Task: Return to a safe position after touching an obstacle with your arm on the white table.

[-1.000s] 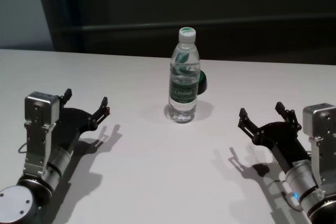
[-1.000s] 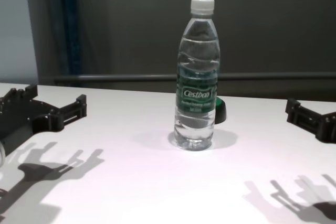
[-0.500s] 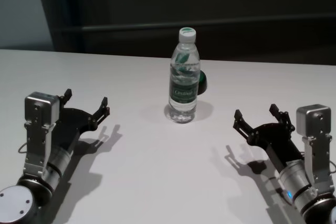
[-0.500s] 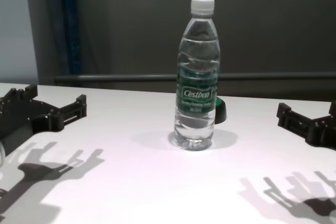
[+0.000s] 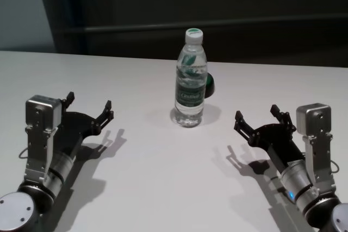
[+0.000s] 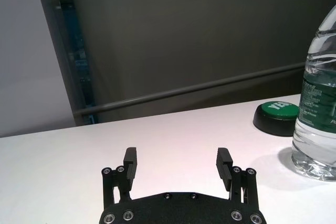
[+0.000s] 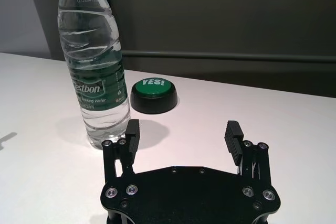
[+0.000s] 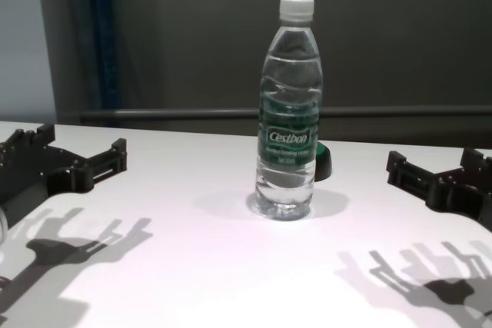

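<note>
The obstacle, a clear water bottle (image 5: 190, 80) (image 8: 289, 113) (image 7: 97, 72) (image 6: 317, 108) with a white cap and dark green label, stands upright at the middle of the white table (image 5: 163, 177) (image 8: 192, 266). My right gripper (image 5: 256, 118) (image 8: 434, 170) (image 7: 182, 132) hovers open to the right of the bottle, apart from it, with nothing between its fingers. My left gripper (image 5: 88, 106) (image 8: 77, 151) (image 6: 177, 163) rests open at the table's left, well away from the bottle and empty.
A low black button with a green top (image 5: 208, 84) (image 7: 154, 92) (image 6: 277, 115) (image 8: 323, 160) sits just behind and right of the bottle. A dark wall with a horizontal rail (image 5: 244, 23) runs behind the table's far edge.
My right arm has shifted left and forward, bringing its open gripper closer to the bottle. The left arm and the bottle have not moved.
</note>
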